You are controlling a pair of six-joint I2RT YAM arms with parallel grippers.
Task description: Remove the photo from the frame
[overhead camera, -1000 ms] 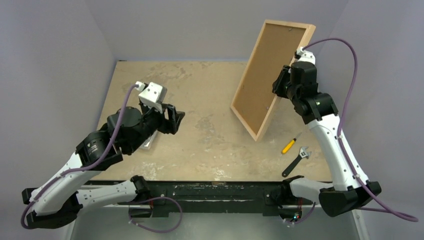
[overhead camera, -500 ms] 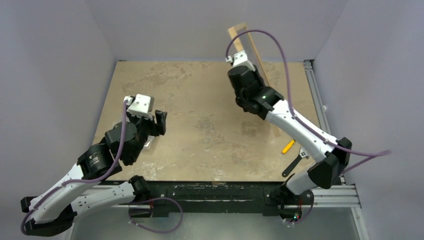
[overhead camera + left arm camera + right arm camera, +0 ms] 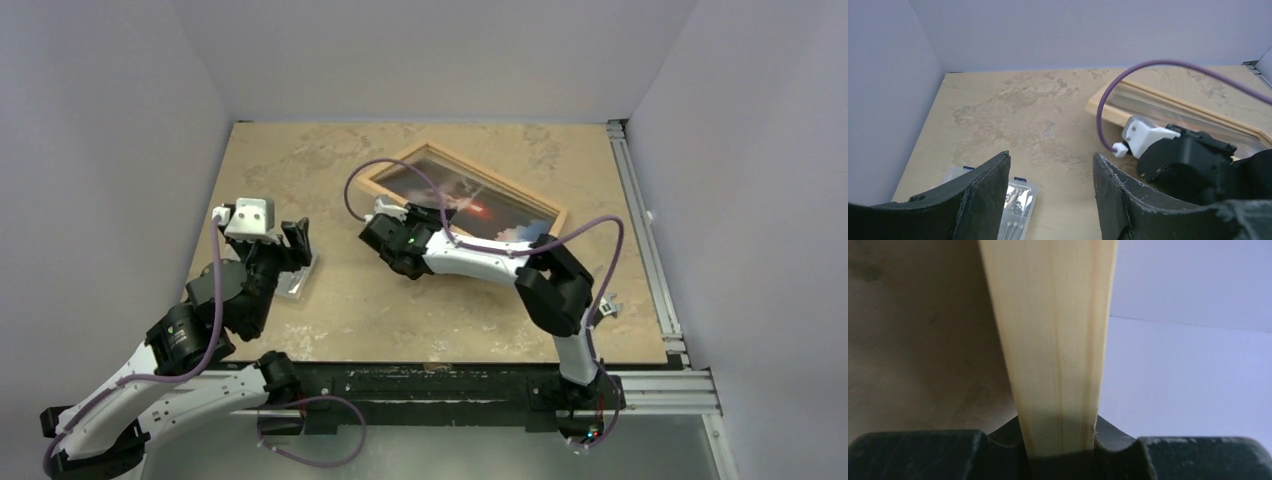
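Grey-lilac walls close in a mottled beige worktop (image 3: pixel 330 150). Near the left edge, the left claw (image 3: pixel 1050 167) hovers with its jaws spread and empty above a clear plastic case of small metal bits (image 3: pixel 295 283). Toward the middle, the right claw (image 3: pixel 1058 445) is clamped on the near-left rail of the thin pale-wood picture frame (image 3: pixel 490 176), which is still being lowered, tilted and picture-up. The glossy sunset photo (image 3: pixel 480 205) sits inside it, so nothing is out yet and the whole extraction remains. Half a second earlier the frame stood on edge by the far edge. A second ago its brown back faced the camera near the far right corner.
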